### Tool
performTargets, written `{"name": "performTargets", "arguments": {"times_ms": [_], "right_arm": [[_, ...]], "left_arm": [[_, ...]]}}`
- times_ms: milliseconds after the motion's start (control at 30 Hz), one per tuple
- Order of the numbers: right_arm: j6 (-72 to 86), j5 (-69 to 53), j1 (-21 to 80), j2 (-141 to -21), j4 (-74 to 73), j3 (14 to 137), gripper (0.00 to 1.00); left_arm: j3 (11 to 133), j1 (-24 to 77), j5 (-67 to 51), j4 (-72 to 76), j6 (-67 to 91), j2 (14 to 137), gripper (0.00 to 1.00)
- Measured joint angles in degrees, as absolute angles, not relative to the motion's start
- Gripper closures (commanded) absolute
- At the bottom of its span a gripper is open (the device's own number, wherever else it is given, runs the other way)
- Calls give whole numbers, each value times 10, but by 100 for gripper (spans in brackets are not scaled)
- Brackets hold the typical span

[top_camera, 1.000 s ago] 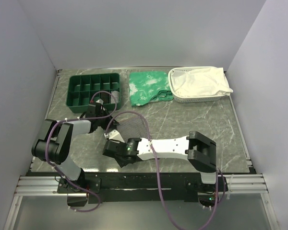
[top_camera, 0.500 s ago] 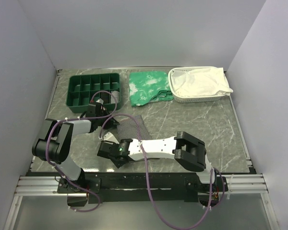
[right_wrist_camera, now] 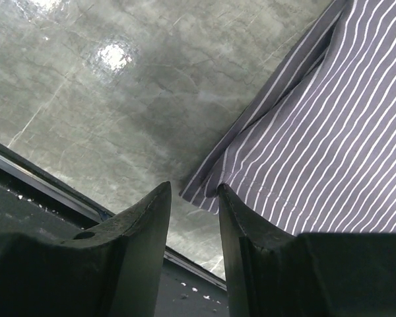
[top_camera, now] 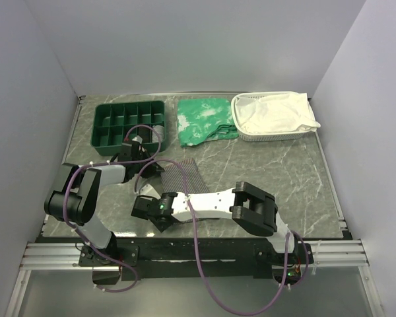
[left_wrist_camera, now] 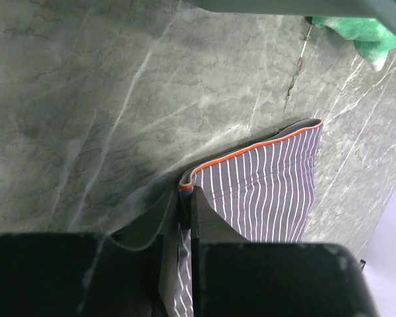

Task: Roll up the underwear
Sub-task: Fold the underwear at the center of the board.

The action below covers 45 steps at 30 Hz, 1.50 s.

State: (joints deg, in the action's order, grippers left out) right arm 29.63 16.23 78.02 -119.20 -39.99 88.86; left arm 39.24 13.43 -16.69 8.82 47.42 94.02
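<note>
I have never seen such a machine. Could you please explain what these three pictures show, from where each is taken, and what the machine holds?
These are two robot arms bolted to a marbled table. The wide picture looks down from above; the two close-ups come from a camera on each wrist. The left arm has its jaws shut on the orange-edged corner of striped grey underwear. The right arm holds its jaws open at another corner. At the back lie a green divided tray, a green patterned cloth and a white cloth in a white basket.
</note>
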Motion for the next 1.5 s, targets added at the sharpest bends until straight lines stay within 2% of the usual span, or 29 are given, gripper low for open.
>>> {"name": "performTargets", "arguments": {"times_ms": [467,967,1200,1500], "right_arm": [[289,170,778,-1206,-399,894,61],[294,173,777,-1212,-399,900,92],[306,168,768,-1187,-369,863,96],[319,91,719,-1080,-317,749,97]], "left_arm": [[395,134,-169,90,474,943,99],[395,134,-169,90,474,943,99],[395,135,-157,80,474,937,99],[394,135,-99,-14,473,879,99]]}}
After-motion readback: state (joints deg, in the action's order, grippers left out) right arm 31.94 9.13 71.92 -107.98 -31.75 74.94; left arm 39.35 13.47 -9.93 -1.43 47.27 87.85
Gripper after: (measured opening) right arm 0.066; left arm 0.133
